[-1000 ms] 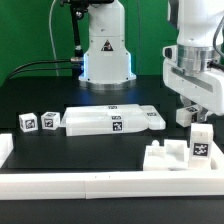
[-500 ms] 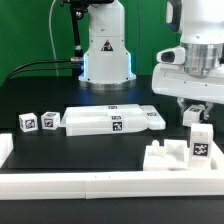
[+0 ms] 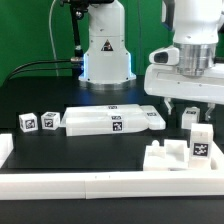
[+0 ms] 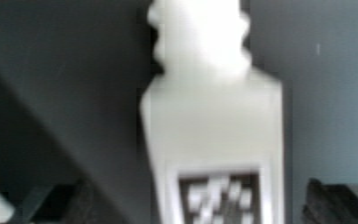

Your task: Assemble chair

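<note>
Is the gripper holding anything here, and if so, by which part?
Nothing held: the gripper is open, jaws clear of the white chair piece lying flat below it.

White border rail (image 3: pixel 70 185) fronts the black table (image 3: pixel 40 95).

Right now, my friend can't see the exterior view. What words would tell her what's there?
A robot gripper hangs open over a black table, close above a white tagged piece lying flat. A flat white slab and two small tagged blocks lie toward the exterior view's left.

A green backdrop (image 3: pixel 25 30) – black tabletop (image 3: pixel 35 98) in front.
</note>
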### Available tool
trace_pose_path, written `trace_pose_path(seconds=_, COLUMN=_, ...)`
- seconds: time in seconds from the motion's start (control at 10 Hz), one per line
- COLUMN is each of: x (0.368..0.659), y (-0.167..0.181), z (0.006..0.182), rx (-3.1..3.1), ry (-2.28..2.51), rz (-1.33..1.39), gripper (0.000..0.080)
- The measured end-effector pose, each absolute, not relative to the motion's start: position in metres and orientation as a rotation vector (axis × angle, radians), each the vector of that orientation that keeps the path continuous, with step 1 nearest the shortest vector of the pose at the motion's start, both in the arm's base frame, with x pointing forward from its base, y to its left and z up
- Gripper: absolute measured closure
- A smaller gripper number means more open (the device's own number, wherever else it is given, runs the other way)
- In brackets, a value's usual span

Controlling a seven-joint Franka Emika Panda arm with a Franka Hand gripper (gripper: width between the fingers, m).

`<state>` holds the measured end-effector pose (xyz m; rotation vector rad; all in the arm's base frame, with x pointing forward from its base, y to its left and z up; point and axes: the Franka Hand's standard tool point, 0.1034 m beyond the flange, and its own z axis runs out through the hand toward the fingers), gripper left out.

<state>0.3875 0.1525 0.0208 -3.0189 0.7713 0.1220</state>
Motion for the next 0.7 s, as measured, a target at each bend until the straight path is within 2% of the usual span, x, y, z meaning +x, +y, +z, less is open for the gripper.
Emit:
trace_pose_path(seconds=0.3, x=0.414, y=0.131, z=0.045, rx=-2.895, ry=0.789, rz=0.511, gripper=0.0152)
trace_pose_path(seconds=0.5, x=0.412, y=0.132, z=0.044, rx=-2.872, ry=0.755, rz=0.685, gripper=0.0151)
trace_pose_path(seconds=0.7, x=0.418, y=0.132, z=0.041, rx=-2.818, ry=0.511, rz=0.786, gripper=0.0151)
